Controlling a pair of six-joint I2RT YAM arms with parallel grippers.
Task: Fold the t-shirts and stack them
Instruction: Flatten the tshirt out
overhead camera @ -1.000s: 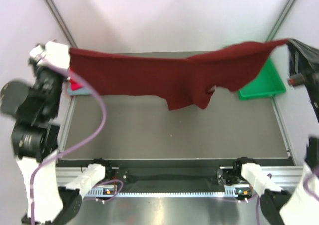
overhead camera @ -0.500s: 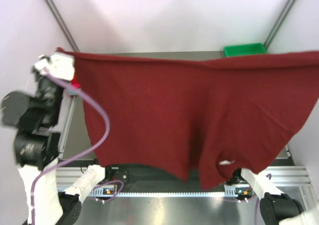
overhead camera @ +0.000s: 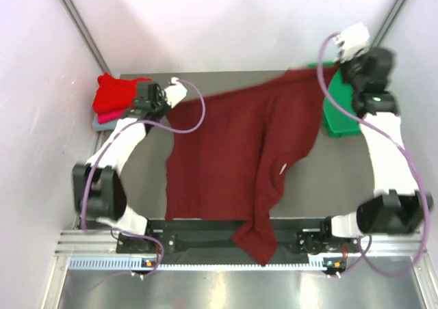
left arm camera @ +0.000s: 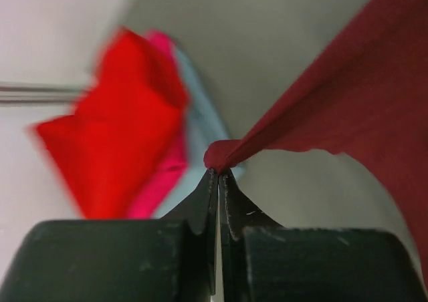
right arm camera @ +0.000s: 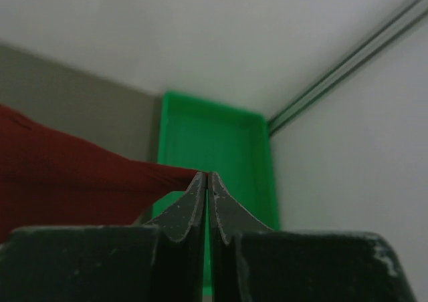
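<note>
Dark maroon cloth t-shirt [overhead camera: 226, 165], airborne a moment ago, now drapes down centre frame onto the grey table [overhead camera: 342, 179]; left gripper [left arm camera: 219, 174] and right gripper [right arm camera: 207, 176] each pinch an upper corner, so flattening likely comes next.

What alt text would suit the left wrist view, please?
The shut left gripper pinches a corner of the dark maroon cloth t-shirt, which stretches up and right. Behind lies a blurred stack of folded shirts: bright red, pink, grey-blue.

T-shirts, four: maroon [overhead camera: 226, 152], red [overhead camera: 113, 93], pink [left arm camera: 160, 175], grey-blue [left arm camera: 200, 128] — green tray [overhead camera: 340, 123], one.
</note>
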